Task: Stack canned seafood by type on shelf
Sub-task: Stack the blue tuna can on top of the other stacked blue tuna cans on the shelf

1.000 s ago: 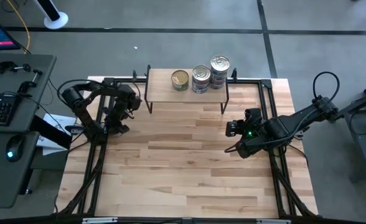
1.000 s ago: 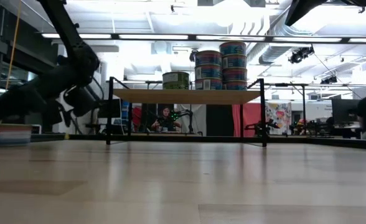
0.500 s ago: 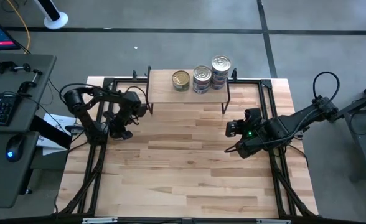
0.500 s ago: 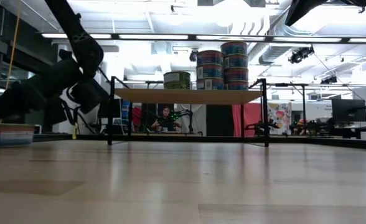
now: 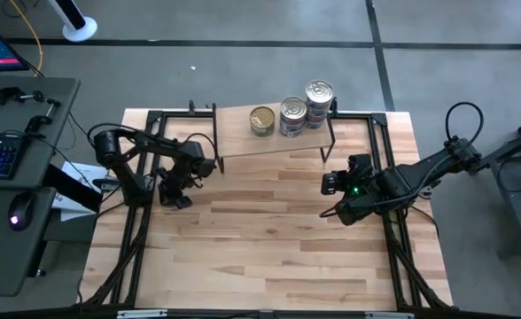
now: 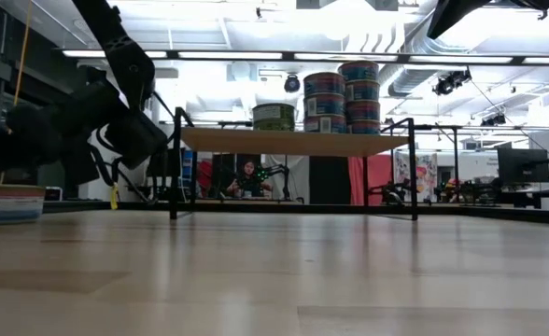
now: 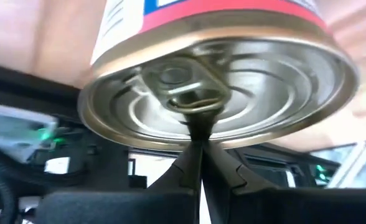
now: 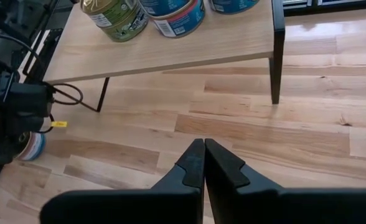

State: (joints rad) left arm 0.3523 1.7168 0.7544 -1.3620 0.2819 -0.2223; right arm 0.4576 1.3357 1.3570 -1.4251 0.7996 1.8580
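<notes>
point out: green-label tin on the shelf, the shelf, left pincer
green-label tin (image 5: pixel 261 120): high view, on its gold lid.
shelf (image 5: pixel 238 142): high view, on bare board near its left end.
left pincer (image 7: pixel 197 138): left wrist view, where its closed tips meet against a tin's lid.

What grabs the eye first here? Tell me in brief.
First, the tins stacked on the shelf, which sits askew at the table's far edge. Next, the left gripper by the shelf's left legs, shut, its tips against a red-and-white tin's lid. The right gripper waits shut nearby.
</notes>
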